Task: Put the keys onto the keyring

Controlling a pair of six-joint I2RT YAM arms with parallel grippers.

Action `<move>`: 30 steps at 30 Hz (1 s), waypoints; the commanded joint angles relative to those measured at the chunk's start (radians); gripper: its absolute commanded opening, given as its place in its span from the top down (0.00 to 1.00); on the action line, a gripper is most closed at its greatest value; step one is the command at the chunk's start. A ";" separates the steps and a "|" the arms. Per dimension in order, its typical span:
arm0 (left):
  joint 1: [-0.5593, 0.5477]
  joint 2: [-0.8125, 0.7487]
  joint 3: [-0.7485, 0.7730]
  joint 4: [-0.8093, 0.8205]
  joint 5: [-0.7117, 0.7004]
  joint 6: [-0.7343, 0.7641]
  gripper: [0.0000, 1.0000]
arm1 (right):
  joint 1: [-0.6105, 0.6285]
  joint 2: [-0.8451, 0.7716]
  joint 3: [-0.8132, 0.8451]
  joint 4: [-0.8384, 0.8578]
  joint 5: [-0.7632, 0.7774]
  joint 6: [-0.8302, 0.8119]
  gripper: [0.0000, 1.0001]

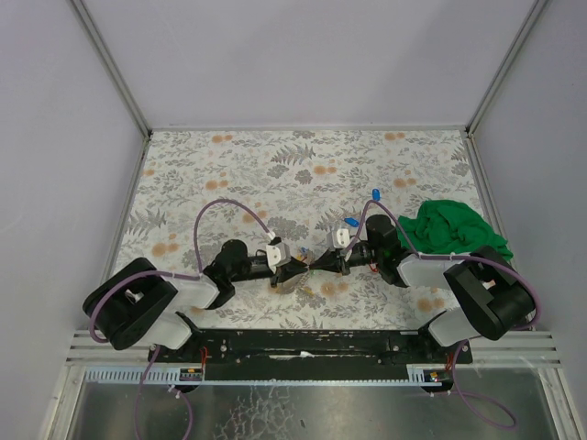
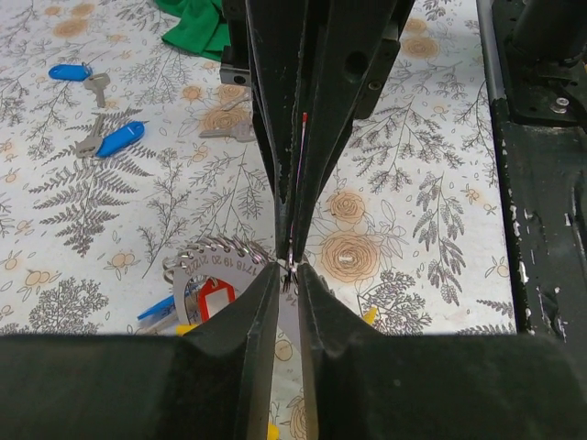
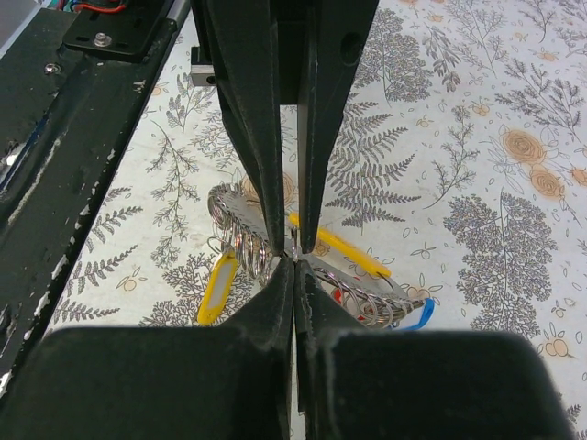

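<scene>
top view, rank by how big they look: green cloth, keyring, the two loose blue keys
1. green cloth
2. keyring, partly covered
3. farther blue key and nearer blue key: tiny, look alike, not ranked

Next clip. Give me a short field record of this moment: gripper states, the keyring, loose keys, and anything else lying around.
left gripper: jaws narrow, tips at the keyring; grip unclear
right gripper: shut, tip to tip with the left gripper; small metal piece held at the tips
keyring: held up off the table, yellow, red and blue tags on it
blue-tagged keys: two, loose, apart from the keyring
green cloth: bunched on the right side, untouched
task status: loose keys not yet on the keyring
</scene>
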 commanded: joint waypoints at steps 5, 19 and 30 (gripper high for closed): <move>0.005 0.016 0.051 -0.021 0.021 0.028 0.99 | -0.006 -0.006 0.015 0.082 -0.032 0.012 1.00; 0.006 -0.049 0.040 -0.102 -0.050 0.035 1.00 | -0.006 -0.071 -0.031 0.122 0.045 0.058 0.81; 0.005 -0.055 0.065 -0.174 -0.101 0.030 1.00 | -0.006 -0.361 -0.097 -0.080 0.476 0.400 0.60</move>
